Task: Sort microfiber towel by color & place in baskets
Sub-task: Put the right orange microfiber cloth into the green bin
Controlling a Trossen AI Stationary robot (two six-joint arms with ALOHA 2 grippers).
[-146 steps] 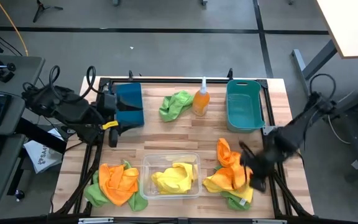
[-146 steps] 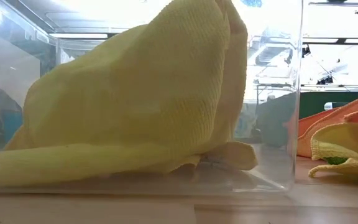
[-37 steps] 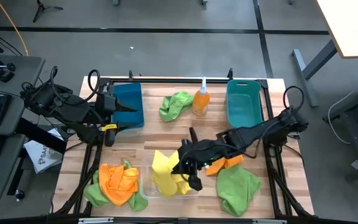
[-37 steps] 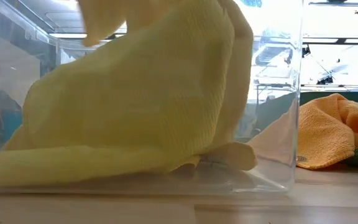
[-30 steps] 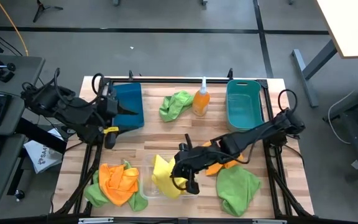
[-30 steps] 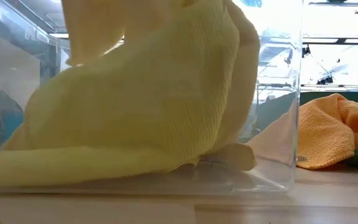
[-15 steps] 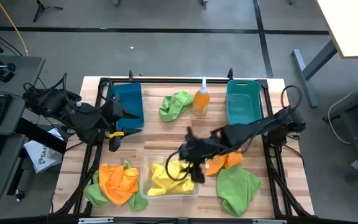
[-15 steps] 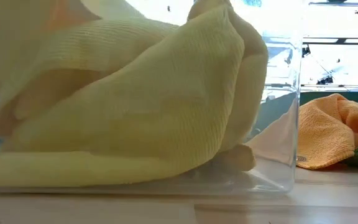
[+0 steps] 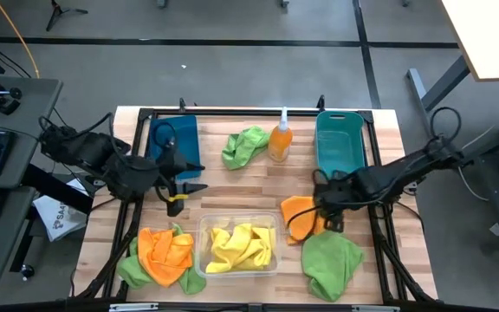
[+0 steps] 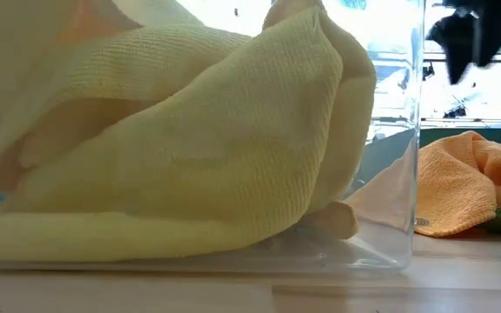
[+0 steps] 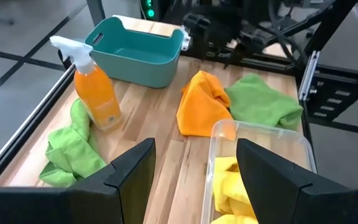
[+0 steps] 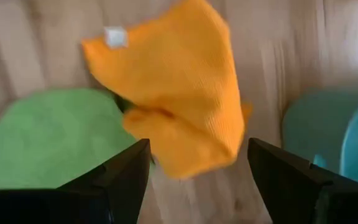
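yellow towels [image 9: 239, 245] fill the clear bin [image 9: 202, 227], colour sorted | orange towel [image 9: 300, 214] lies loose beside it under my right gripper [image 9: 326, 211], fingers spread for it | my left gripper [image 9: 189, 188] waits spread near the blue bin [image 9: 180, 139]

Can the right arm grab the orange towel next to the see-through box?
Probably yes. The right pincer hovers open just above the orange towel, and nothing lies on top of it; the green towel sits beside it.
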